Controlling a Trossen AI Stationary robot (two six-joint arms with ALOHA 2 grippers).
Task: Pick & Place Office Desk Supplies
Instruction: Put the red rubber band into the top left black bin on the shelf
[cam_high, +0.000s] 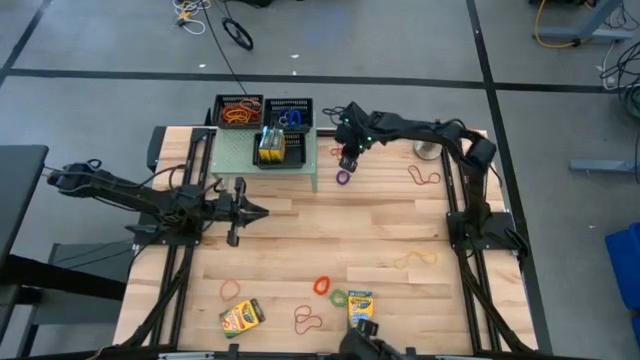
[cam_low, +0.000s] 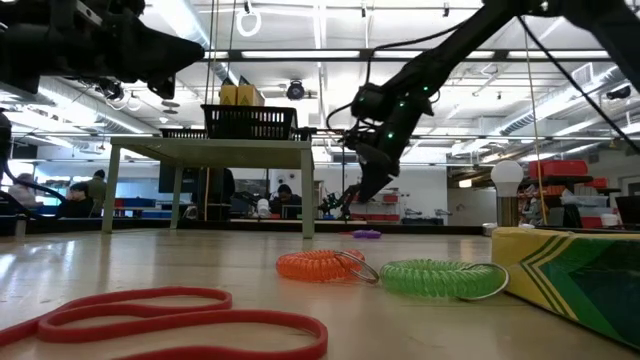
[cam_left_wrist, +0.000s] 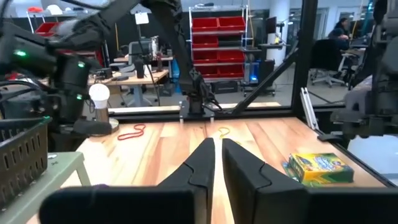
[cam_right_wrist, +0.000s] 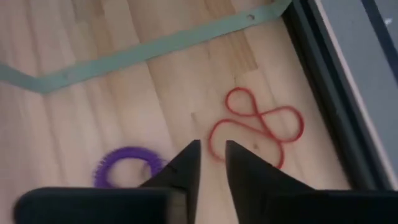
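My right gripper (cam_high: 347, 160) hangs near the table's far edge, fingers pointing down, close together and empty, just above a purple coil ring (cam_right_wrist: 127, 167) and a red rubber band (cam_right_wrist: 258, 127) that lie flat on the wood. The purple ring also shows in the high view (cam_high: 343, 177). My left gripper (cam_high: 258, 211) waits at mid-left, level, shut and empty. Two black mesh trays (cam_high: 239, 110) (cam_high: 289, 112) with bands stand at the far edge. A third tray (cam_high: 280, 148) holding crayon boxes stands on the green shelf (cam_high: 240, 150).
Near the front edge lie two crayon boxes (cam_high: 241, 316) (cam_high: 360, 305), an orange coil (cam_high: 321, 286), a green coil (cam_high: 338, 297) and red bands (cam_high: 308, 320) (cam_high: 230, 289). A yellow band (cam_high: 415, 260) and a red band (cam_high: 424, 177) lie at the right. A white ball on a stand (cam_high: 430, 150) is at the far right.
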